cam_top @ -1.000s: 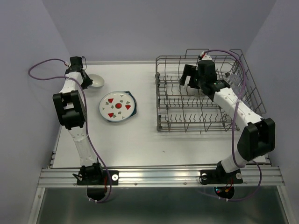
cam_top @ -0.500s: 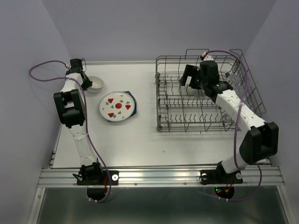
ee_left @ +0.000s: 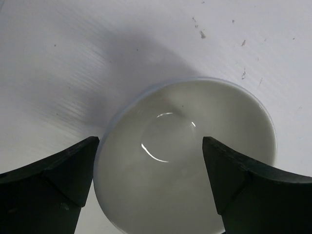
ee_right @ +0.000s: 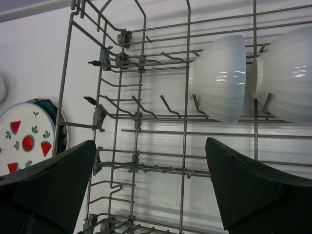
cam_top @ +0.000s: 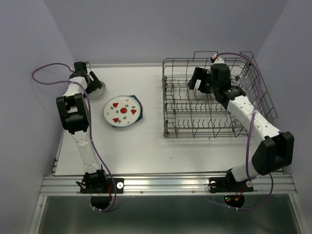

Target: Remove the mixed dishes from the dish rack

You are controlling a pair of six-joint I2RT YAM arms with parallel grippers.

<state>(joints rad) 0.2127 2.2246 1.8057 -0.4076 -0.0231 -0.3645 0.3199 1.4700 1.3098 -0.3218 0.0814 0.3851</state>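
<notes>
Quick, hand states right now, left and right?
Left hand: open, straddling the small white bowl.
Right hand: open, holding nothing.

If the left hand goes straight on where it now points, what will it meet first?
Probably the small white bowl, which sits on the table between the left hand's open fingers.

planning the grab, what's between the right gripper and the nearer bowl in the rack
Only dish rack tines lie between right gripper and bowl, shown in the right wrist view.

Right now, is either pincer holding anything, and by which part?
Nothing is held: left pincer open over the small white bowl, right pincer open above the grey wire rack.
</notes>
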